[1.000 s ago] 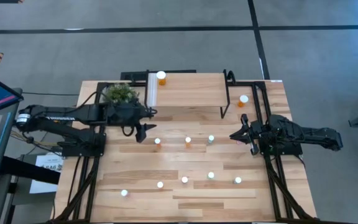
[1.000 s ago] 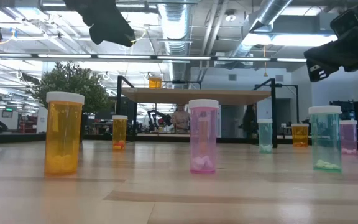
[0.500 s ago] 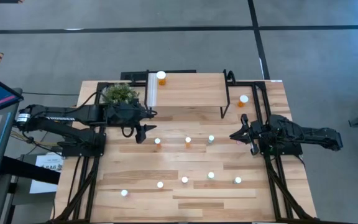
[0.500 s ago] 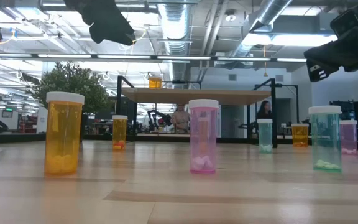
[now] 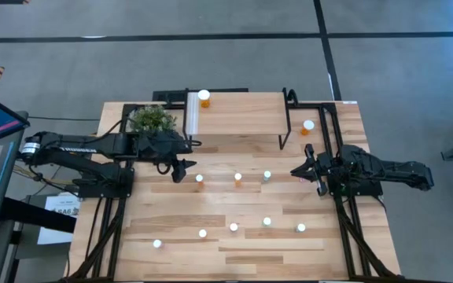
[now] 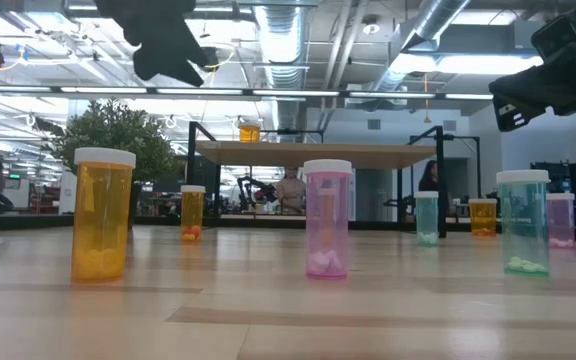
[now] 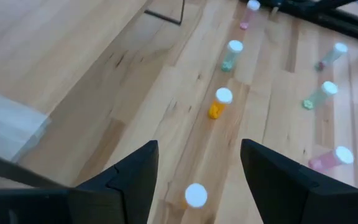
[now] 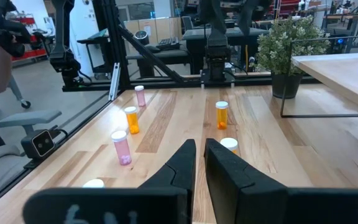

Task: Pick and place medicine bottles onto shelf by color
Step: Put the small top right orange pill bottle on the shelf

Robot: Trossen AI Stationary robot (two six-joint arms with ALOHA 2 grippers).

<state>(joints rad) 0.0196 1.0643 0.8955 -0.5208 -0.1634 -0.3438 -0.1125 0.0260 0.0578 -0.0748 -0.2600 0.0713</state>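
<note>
Readable text: I can make out none in full in any of my views.
White sheet of paper [image 5: 57,208] on the floor at the table's left, under my left arm: dark print on it, large, but only partly readable to me.
Small cylindrical medicine bottles with white caps [image 6: 102,213]: I see no printing on their orange, pink or pale green bodies.
Low light-wood shelf on black metal legs [image 5: 242,114]: its white strip at the left end shows no lettering I can read.
</note>
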